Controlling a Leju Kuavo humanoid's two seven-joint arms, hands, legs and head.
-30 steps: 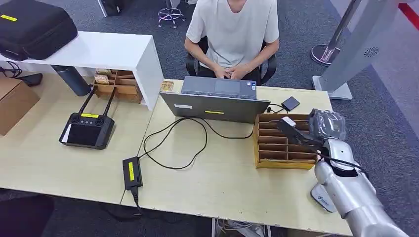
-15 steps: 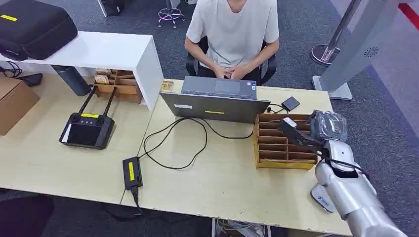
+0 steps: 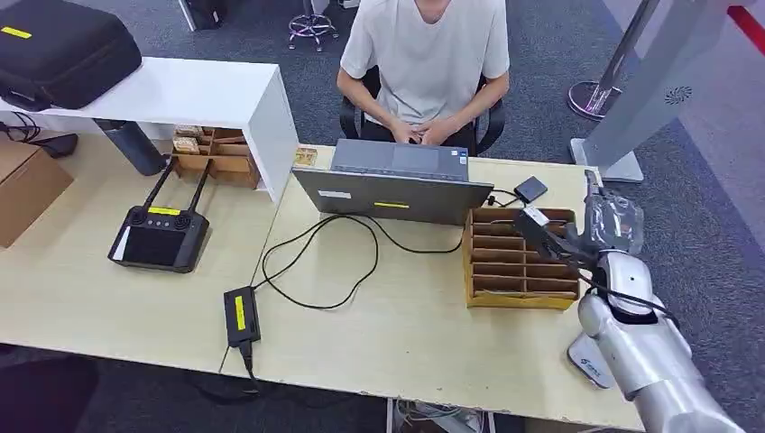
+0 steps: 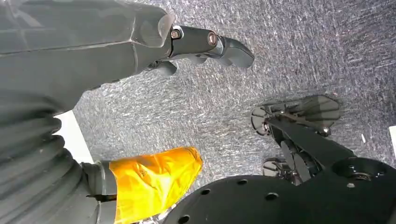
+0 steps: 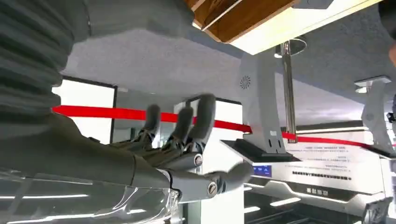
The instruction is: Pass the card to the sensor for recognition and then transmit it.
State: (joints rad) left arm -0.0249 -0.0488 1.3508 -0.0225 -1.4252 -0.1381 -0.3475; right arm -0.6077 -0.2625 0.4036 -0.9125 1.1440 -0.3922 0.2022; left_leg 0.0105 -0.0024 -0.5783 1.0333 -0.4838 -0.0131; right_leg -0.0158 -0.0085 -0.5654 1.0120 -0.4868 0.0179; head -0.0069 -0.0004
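Wooden card rack (image 3: 519,262) is sitting at nine o'clock of my right hand (image 3: 613,221), which is hovering with fingers spread and gripping nothing, so I am judging the card not yet picked, its place untellable.

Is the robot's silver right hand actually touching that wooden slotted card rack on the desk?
Cannot tell. In the head view the right hand overlaps the wooden slotted rack's far right corner, hiding any gap. The right wrist view shows spread fingers holding nothing.
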